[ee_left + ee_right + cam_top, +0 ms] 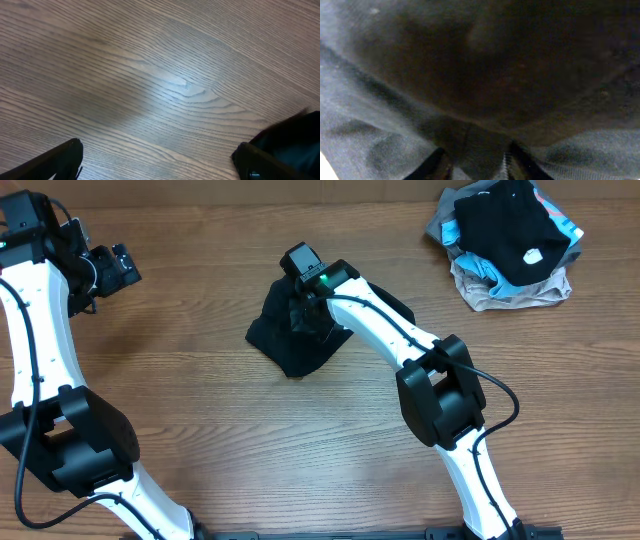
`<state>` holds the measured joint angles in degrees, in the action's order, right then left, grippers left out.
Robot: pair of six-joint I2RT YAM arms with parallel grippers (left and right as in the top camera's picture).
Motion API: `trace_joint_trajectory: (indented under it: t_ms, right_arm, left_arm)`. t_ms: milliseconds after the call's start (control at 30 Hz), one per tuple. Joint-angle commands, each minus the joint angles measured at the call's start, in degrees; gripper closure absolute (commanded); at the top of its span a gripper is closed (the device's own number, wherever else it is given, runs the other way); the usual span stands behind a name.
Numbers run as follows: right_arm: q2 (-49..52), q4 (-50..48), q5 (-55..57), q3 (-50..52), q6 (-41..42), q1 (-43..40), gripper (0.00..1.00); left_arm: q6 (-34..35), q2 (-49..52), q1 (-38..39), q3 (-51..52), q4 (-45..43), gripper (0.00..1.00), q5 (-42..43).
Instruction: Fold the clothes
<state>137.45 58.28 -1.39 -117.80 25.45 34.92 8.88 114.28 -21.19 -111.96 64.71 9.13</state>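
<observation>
One black garment (285, 345), one clothes heap (510, 288), two arms (385, 320) (40, 320)

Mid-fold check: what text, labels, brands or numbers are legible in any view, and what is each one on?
The white label on the black garment topping the pile: too small to read.
The black cloth at mid-table: no text shows in the overhead or right wrist view.
The table and both arms: no readable markings.
</observation>
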Motion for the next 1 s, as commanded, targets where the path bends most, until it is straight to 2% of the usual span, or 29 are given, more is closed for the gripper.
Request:
trace_joint_trajectory:
  t_ms: [0,300,367,400,433,800,967]
  right_arm:
    - [-0.17,1.18,-0.35,-2.86,0.02,-0.33,0.69]
    - [-0.17,7.8,0.07,-12.31,-0.24,-0.66,0.7]
    - [-0.17,8.11,0.02,-13.05,-0.22,-0.63,0.83]
    - [-0.17,8.22,0.0,-13.16,-0.2,-0.63,0.95]
    - [-0.17,8.33,-0.11,-13.16,-0.2,-0.63,0.96]
    - [-1.7,11.54,-7.21,-13.22,0.31,3.23,0.96]
    - [-1.77,8.26,-10.4,-13.05,1.84,7.58,0.96]
  left_arm:
    - [0.35,-1.79,-0.04,-1.03,-0.22,0.0,-0.59]
    - [0.35,-1.79,-0.04,-1.03,-0.22,0.0,-0.59]
    - [0.35,-1.79,-0.04,-1.03,-0.22,0.0,-0.59]
    - [0.35,-1.79,-0.04,-1.03,-0.2,0.0,-0.59]
    - [0.35,-1.79,-0.04,-1.03,-0.2,0.0,-0.59]
    - [0.35,-1.79,-0.04,-1.03,-0.28,0.0,-0.57]
    - [0.35,-1.79,-0.04,-1.03,-0.55,0.0,-0.57]
